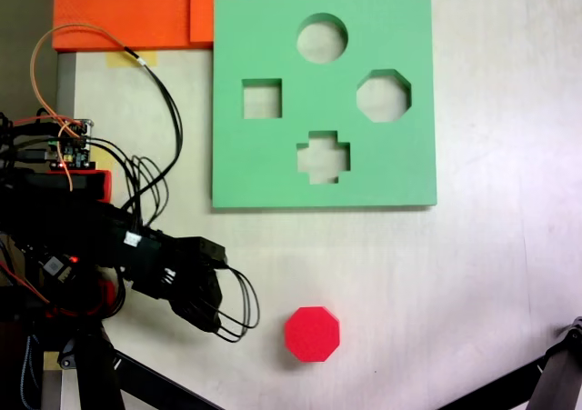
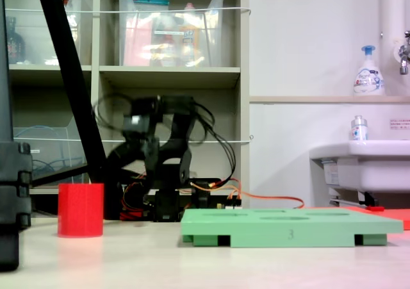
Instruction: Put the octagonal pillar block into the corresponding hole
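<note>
Red octagonal block (image 1: 312,334) sits just beyond the tool (image 1: 211,315); looks like light, squashy foam. Grip opposite flats, gently. Can't tell the tool's opening.

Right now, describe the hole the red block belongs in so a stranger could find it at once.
In the fixed view from above, find the square green foam board. The octagonal hole is nearest its right edge. Its eight straight sides distinguish it from the round, square and cross-shaped cutouts.

A pale counter (image 1: 473,274) carries a square green foam board (image 1: 264,169) with four cutouts, a red eight-sided block (image 1: 312,334) standing well apart from it, and orange foam sheets (image 1: 127,10) at one edge.
</note>
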You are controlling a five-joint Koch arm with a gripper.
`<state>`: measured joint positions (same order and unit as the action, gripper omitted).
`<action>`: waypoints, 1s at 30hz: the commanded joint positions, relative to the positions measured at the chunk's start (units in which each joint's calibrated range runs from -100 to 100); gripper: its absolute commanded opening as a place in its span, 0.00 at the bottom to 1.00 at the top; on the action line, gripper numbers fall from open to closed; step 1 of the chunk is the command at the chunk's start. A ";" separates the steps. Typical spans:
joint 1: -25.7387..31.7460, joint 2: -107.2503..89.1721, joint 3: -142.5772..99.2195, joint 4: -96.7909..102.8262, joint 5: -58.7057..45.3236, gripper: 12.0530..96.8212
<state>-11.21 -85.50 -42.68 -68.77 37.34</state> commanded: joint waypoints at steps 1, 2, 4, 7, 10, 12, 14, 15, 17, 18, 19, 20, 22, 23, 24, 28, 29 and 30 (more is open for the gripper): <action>0.78 5.47 7.38 -8.31 0.54 0.52; 0.98 7.15 10.47 -8.98 0.68 0.52; 1.56 12.87 17.35 -10.91 1.47 0.62; 2.00 20.97 27.52 -13.80 1.90 0.76; 2.15 30.61 38.99 -18.04 1.86 0.83; 2.10 38.01 47.06 -21.21 1.42 0.83; 1.90 45.00 53.64 -23.24 0.63 0.83; 1.71 47.65 55.74 -23.33 0.29 0.83; 1.42 52.82 59.03 -23.33 0.05 0.83; 1.32 55.19 60.12 -23.33 0.05 0.83; 1.22 56.87 60.72 -23.33 0.00 0.83; 1.12 58.13 61.12 -23.33 0.00 0.83; 0.98 60.64 61.12 -23.33 -0.20 0.83; 0.93 61.76 61.22 -23.33 -0.34 0.83; 0.78 63.15 61.62 -23.33 -0.59 0.83; 0.24 68.74 63.61 -23.33 -1.32 0.83; 0.05 70.00 63.91 -23.24 -1.47 0.83; -0.10 71.11 64.21 -23.24 -1.51 0.83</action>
<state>-10.92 -14.36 18.08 -89.43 36.41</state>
